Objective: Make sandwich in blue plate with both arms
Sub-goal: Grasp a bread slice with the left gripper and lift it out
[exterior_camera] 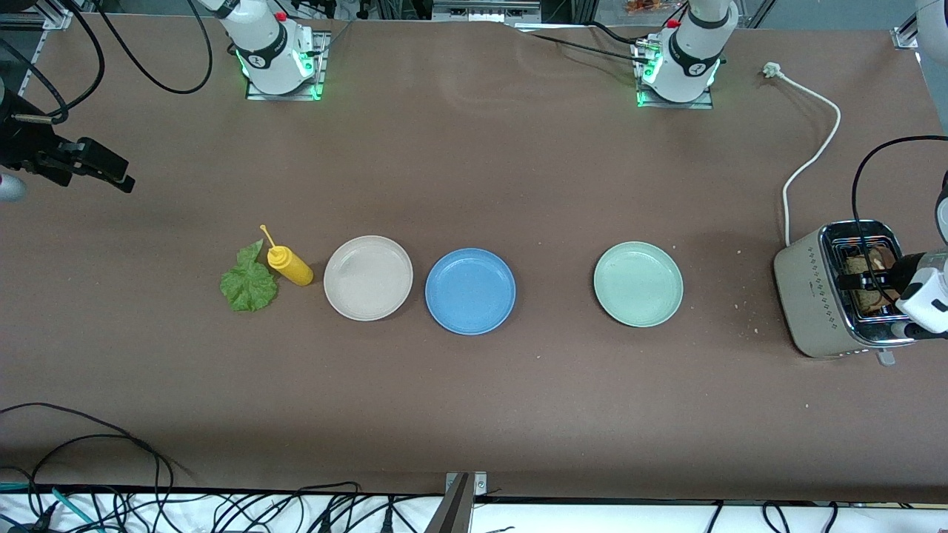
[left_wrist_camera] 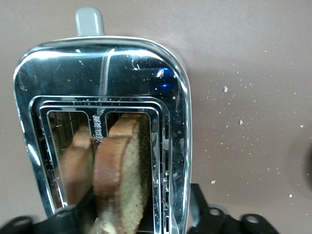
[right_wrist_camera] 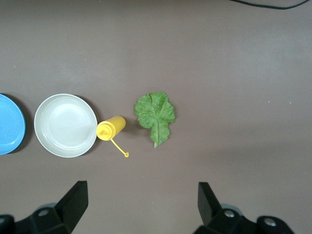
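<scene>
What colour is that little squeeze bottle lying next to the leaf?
Yellow all over, nozzle and cap strap too. The squeeze bottle shows best in the right wrist view, beside the lettuce leaf.

Medium-blue plate (exterior_camera: 470, 291), beige plate (exterior_camera: 368, 277), pale green plate (exterior_camera: 638, 283), yellow bottle (exterior_camera: 289, 266), seemingly brown-crusted bread (left_wrist_camera: 122, 175)

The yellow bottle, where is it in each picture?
Front view: the yellow bottle lies between the lettuce leaf and the beige plate.
Left wrist view: not in it; only the toaster with bread.
Right wrist view: again lying between leaf and beige plate.
Shared landmark: the beige plate, touching the bottle.
</scene>
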`<state>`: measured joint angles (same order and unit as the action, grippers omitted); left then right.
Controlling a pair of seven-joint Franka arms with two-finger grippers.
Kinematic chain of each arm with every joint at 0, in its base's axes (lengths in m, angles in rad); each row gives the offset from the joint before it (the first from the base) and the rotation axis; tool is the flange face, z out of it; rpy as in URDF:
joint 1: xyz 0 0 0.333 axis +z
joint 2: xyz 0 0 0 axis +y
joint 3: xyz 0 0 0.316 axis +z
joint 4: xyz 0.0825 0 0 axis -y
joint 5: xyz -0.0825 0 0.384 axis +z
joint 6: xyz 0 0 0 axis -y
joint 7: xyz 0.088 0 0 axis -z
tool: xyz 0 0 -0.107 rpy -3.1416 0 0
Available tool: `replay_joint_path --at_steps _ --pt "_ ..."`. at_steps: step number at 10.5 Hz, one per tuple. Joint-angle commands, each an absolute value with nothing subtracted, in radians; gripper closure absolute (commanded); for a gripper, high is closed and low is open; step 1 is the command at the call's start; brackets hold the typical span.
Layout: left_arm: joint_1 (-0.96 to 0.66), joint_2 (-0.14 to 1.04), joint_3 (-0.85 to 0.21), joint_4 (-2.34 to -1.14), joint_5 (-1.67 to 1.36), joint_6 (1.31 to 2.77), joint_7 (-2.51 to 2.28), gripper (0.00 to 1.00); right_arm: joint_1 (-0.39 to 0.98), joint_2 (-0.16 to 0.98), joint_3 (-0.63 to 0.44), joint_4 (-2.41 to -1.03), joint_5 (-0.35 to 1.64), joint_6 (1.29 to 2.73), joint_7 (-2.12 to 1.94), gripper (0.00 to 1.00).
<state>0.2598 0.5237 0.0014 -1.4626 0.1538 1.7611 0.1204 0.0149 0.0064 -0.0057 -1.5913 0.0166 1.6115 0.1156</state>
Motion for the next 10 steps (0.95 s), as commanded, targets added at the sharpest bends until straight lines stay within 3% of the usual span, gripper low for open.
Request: replay_joint_path --at_steps 1,2,4,10 --pt "0.258 0.526 -0.003 -1.442 0.186 1.737 0.117 0.54 0.012 0.012 -0.008 -1.568 0.017 1.589 0.109 0.00" --pt "0.258 0.526 -0.003 -1.442 0.186 1.736 0.118 0.72 0.012 0.012 -0.008 -1.568 0.015 1.589 0.109 0.00" --pt "0.259 0.514 -0.005 -1.442 0.186 1.727 0.121 0.92 0.012 0.012 -0.008 -1.568 0.017 1.589 0.109 0.00" --pt "0.265 0.382 -0.009 -1.439 0.164 1.648 0.209 1.00 0.012 0.012 -0.008 -1.568 0.017 1.589 0.109 0.00"
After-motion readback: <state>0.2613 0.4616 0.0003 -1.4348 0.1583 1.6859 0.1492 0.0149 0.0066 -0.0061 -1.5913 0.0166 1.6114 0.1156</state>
